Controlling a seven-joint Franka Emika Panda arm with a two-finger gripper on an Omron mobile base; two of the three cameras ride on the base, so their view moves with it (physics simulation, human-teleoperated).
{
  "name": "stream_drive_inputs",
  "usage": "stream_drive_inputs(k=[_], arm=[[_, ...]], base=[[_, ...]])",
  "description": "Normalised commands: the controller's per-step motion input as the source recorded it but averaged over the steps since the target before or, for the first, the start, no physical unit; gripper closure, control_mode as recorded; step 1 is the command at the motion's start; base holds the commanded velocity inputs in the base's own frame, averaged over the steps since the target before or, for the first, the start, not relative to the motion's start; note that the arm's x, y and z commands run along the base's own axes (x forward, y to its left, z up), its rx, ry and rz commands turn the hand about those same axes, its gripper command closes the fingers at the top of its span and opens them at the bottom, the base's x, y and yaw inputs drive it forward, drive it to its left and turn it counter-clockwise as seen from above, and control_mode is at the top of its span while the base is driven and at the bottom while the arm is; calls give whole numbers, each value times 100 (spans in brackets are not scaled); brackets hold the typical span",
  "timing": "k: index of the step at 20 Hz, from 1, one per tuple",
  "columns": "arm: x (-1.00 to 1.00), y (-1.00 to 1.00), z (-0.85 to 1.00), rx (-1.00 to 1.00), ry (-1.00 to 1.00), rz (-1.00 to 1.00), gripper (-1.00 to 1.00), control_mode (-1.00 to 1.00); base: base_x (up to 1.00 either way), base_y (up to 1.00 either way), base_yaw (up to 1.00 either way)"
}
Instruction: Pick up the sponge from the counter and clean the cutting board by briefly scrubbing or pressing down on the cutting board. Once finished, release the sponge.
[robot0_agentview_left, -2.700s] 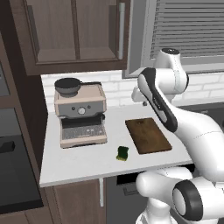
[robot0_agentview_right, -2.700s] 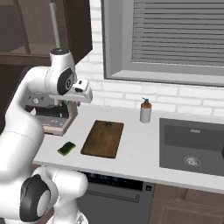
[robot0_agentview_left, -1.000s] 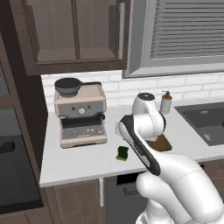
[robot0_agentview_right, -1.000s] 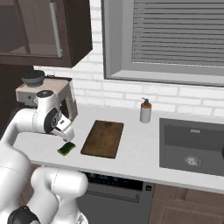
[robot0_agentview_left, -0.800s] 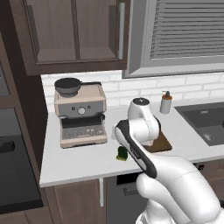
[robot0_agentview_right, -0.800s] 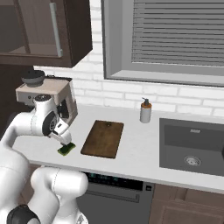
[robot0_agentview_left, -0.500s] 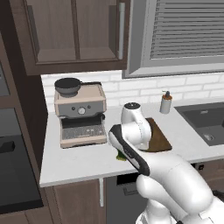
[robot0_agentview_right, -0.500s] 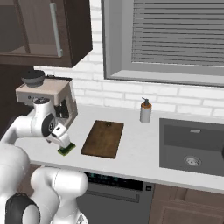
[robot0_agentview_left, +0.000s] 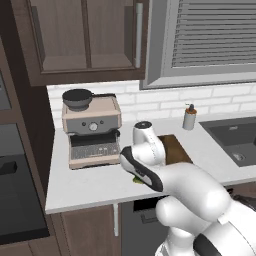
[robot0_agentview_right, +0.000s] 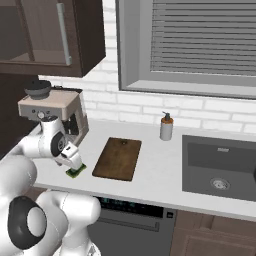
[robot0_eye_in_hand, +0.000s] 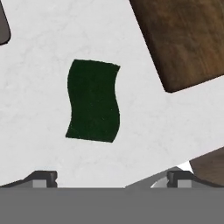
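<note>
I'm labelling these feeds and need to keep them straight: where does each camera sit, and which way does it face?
Left base view: behind the arm's left, looking forward and down at the counter; arm rises lower right.
Right base view: behind its right; arm lower left, gripper over the sponge.
Hand view: looks straight down; open fingertips at bottom.
Shared by hand and right base views: sponge, cutting board.
</note>
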Motion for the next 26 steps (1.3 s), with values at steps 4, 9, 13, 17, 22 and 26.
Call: stream_drive_inputs(k=[4,9,13,17,22,26], arm=[[11,0,-38,0,-5,0,-100,-100],[9,0,-17,3,0,0,-100,-100],[6,0,-6,4,0,0,-100,-100],[3,0,-13,0,0,0,-100,-100],[2,0,-23,0,-1,0,-100,-100],[7,0,-19,0,0,0,-100,-100]], base=[[0,0,0],[0,0,0],[0,0,0],[0,0,0],[0,0,0],[0,0,0]])
